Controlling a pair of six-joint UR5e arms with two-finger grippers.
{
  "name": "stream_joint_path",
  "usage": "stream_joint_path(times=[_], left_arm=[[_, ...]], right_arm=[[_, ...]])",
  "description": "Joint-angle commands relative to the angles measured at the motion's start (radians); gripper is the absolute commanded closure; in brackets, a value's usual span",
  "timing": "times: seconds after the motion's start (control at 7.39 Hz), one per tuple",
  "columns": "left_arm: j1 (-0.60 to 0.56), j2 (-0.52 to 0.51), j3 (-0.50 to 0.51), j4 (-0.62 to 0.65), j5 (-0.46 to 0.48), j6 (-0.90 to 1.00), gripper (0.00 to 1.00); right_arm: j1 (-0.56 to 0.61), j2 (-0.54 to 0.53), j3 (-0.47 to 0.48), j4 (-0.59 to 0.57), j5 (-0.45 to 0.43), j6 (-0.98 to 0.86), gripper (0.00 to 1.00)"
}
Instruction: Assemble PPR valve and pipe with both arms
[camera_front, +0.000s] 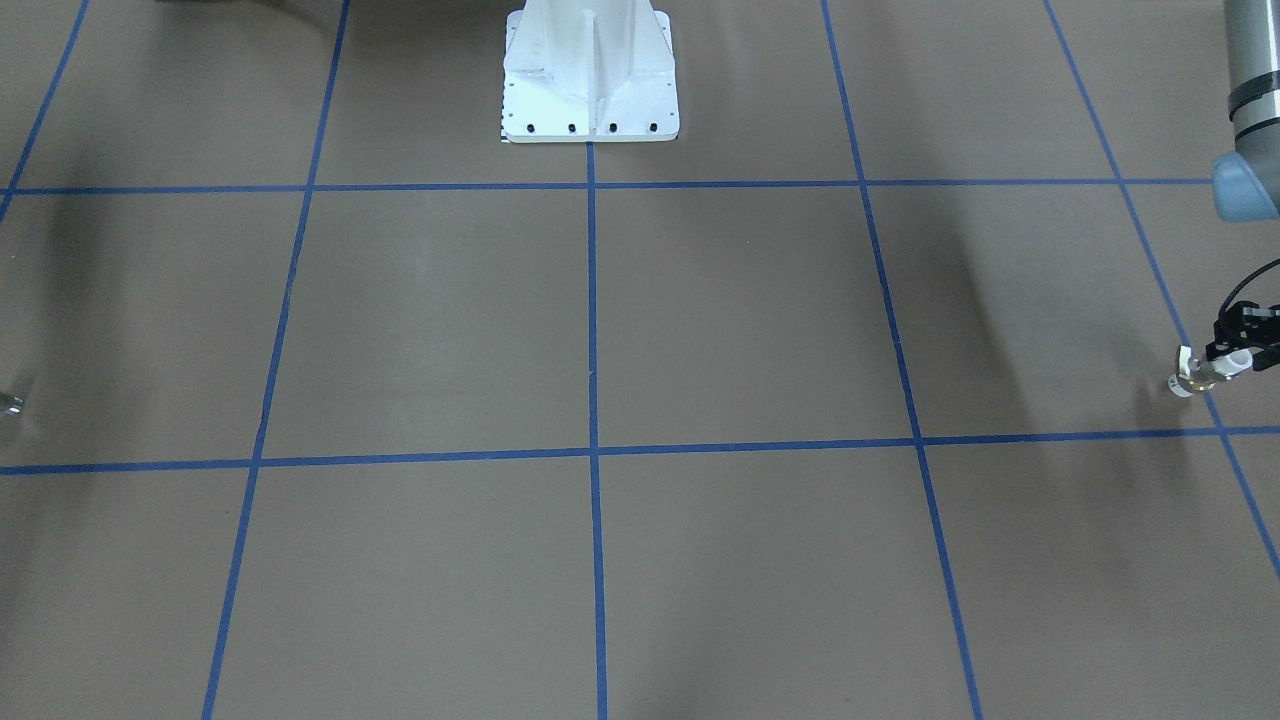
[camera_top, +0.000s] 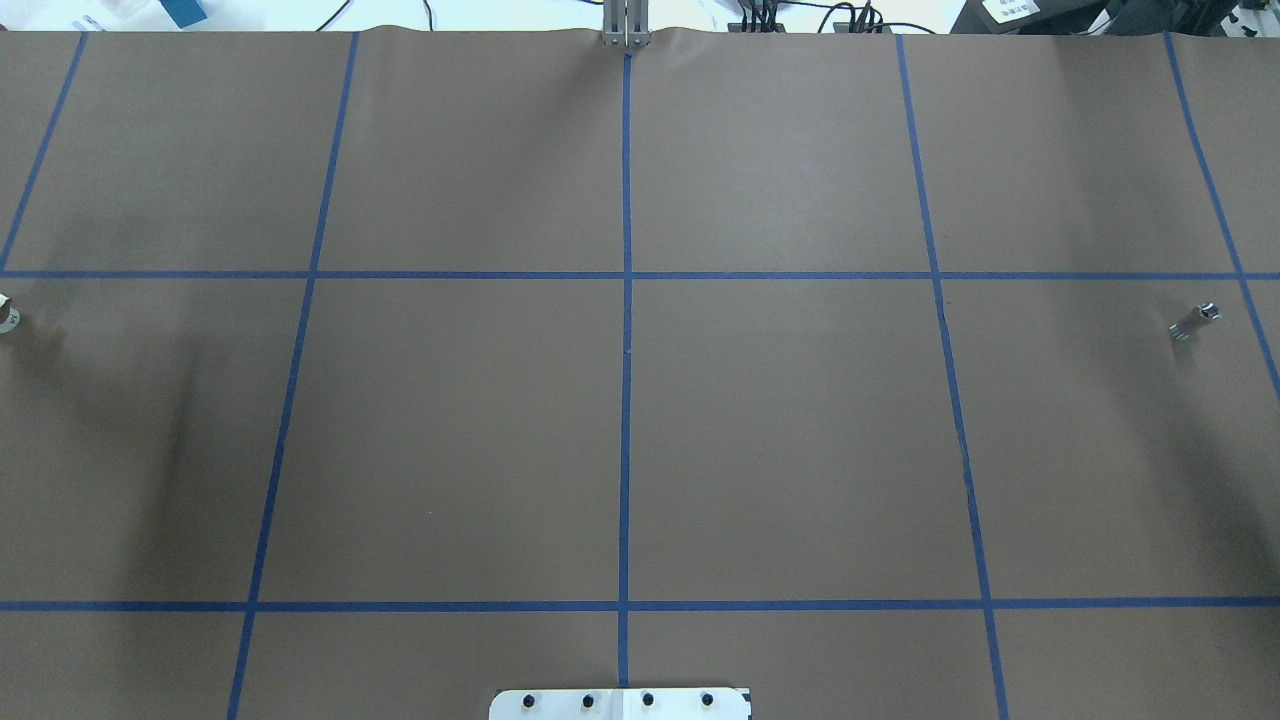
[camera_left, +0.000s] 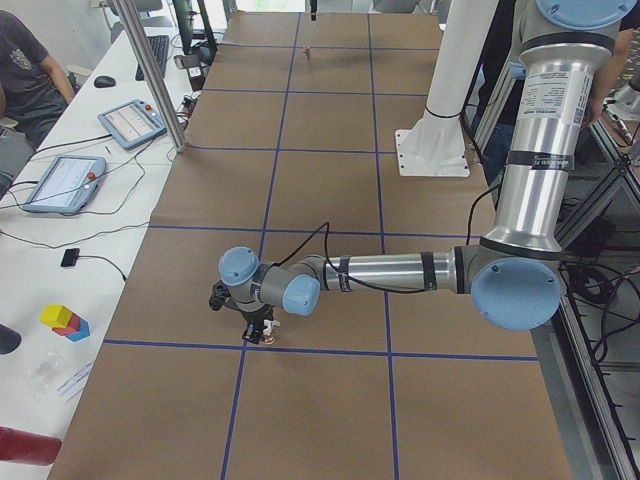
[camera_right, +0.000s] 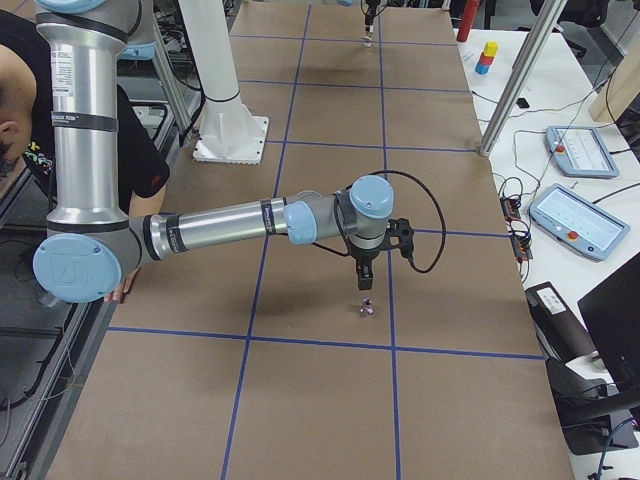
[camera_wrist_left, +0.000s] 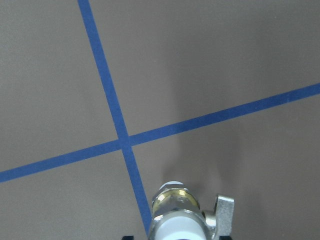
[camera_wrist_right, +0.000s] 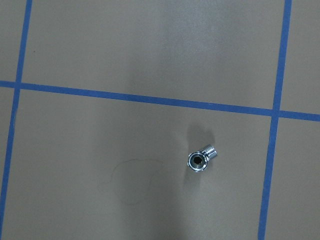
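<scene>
1. The left gripper (camera_front: 1236, 352), at the right edge of the front-facing view, was closed on the PPR valve (camera_front: 1198, 376). Its jaws clamped the white body, while the brass middle and the handle tab projected beyond them.
2. In the left wrist view the valve filled the bottom centre of the frame, just beside a crossing of blue tape lines (camera_wrist_left: 125, 142). It could not be determined whether the valve had cleared the tabletop (camera_top: 780, 420).
3. The right gripper (camera_right: 365, 278) appeared only in the two side views, near the centre of the right one. It pointed down directly over the pipe (camera_right: 367, 307) and stood apart from it. Its opening could not be told from that view.
4. The pipe lay free on the tabletop. In the right wrist view it sat right of centre in the lower half, bore facing the camera and threaded stub toward the upper right. In the overhead view it lay near the right edge.
5. Progress was judged early: one part was grasped and the other was not yet held. The two parts were well apart, at opposite edges of the overhead and front-facing views.
6. Remaining work, as judged:
   - descend and close the right gripper on the pipe;
   - carry both parts toward the middle of the tabletop;
   - align the threaded stub with the valve's round end and join them.
</scene>
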Motion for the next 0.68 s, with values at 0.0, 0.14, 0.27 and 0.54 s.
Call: stream_joint_path(times=[0.0,0.14,0.27,0.54], left_arm=[[0.000,-0.009,-0.005,0.021,-0.003,0.002,1.00],[-0.003,-0.023,-0.017,0.051,-0.004,0.002,1.00],[-0.006,-0.035,-0.019,0.058,-0.004,0.002,1.00],[-0.048,-0.103,-0.153,0.284,-0.062,-0.008,1.00]], right_arm=[[0.000,0.000,0.002,0.000,0.002,0.000,0.01],[0.000,0.000,0.002,0.000,0.002,0.000,0.01],[0.000,0.000,0.003,0.000,0.002,0.000,0.01],[0.000,0.000,0.017,0.002,0.002,0.000,0.01]])
